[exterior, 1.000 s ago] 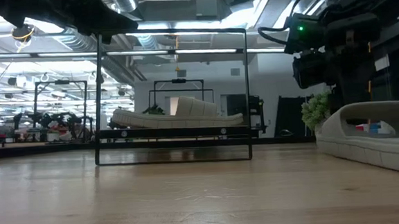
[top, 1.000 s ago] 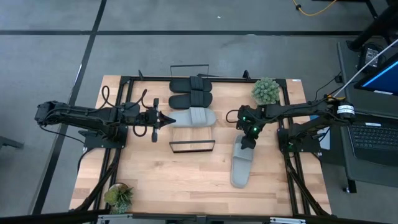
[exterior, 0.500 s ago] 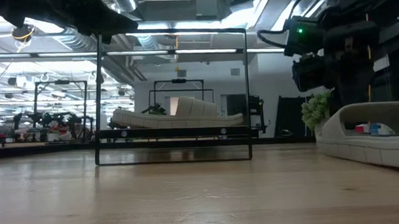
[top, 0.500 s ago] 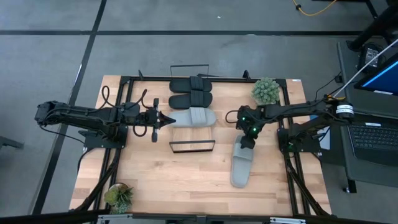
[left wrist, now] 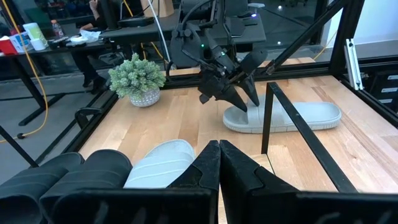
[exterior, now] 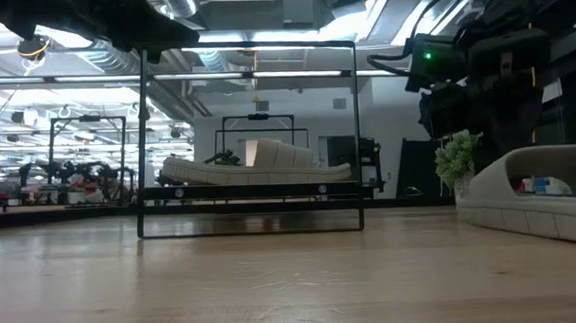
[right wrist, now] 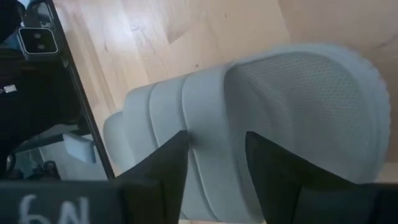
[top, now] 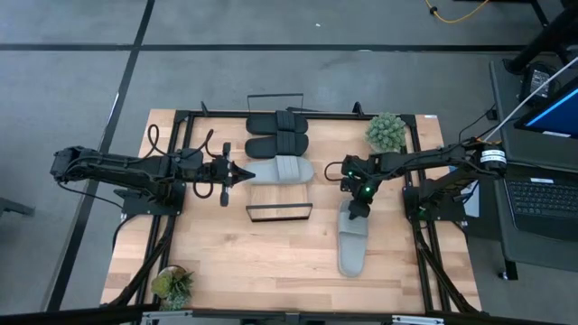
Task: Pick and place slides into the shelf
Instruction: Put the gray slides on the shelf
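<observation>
The shelf [top: 271, 192] is a narrow light-wood board with black wire frames at both ends. It carries two black slides [top: 278, 134] and one light grey slide [top: 284, 170], all resting on their soles. My left gripper [top: 242, 171] is shut and hovers just left of that grey slide's end. The second grey slide [top: 352, 242] lies sole-down on the tabletop to the shelf's right. My right gripper [top: 358, 210] is open and points down at that slide's far part, where the wide strap [right wrist: 161, 118] sits. My right gripper comes at the grey slide from above, pointing down. One finger [right wrist: 165, 168] stands over the strap's ridged top. The other finger [right wrist: 273, 168] stands over the footbed [right wrist: 311, 87], with the strap's edge between them. The fingers hide their own tips. The slide lies flat on the table.
A potted plant [top: 386, 132] stands at the table's far right, close to my right arm. A smaller plant [top: 172, 284] sits at the near left corner. Bare wood [top: 271, 262] lies near the shelf's near end frame [top: 280, 213]. A laptop [top: 546, 194] sits off the table's right side.
My right gripper has dropped a little and shifted slightly toward the table's near edge. The grey slide on the table has slid a short way toward the near edge and turned a bit, so its length now runs straighter from far to near.
</observation>
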### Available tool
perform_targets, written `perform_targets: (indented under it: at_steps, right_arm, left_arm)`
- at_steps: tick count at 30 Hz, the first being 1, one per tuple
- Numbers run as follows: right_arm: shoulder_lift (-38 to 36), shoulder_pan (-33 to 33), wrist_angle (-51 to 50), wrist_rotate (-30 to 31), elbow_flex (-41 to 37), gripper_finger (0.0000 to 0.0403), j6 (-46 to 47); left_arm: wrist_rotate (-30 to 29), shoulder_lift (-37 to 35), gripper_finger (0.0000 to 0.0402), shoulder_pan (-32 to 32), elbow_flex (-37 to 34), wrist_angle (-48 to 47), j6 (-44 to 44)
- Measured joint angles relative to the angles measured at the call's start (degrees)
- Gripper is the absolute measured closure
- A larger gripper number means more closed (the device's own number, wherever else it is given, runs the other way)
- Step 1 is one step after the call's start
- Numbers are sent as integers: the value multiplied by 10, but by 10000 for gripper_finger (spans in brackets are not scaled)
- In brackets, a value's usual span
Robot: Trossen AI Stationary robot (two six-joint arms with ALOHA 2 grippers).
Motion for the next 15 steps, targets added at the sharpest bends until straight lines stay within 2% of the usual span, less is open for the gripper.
perform_targets:
  at_steps: [4,9,15]
  right_arm:
    - [0,0,-1,-7,0,288,-1]
    - [0,0,-7,-22,0,383,-1]
    - [0,0,-3,-20,0,395,0]
  left_arm:
    - [0,0,401,0,0,0,0]
    - [0,0,401,0,0,0,0]
    - [0,0,401,0,0,0,0]
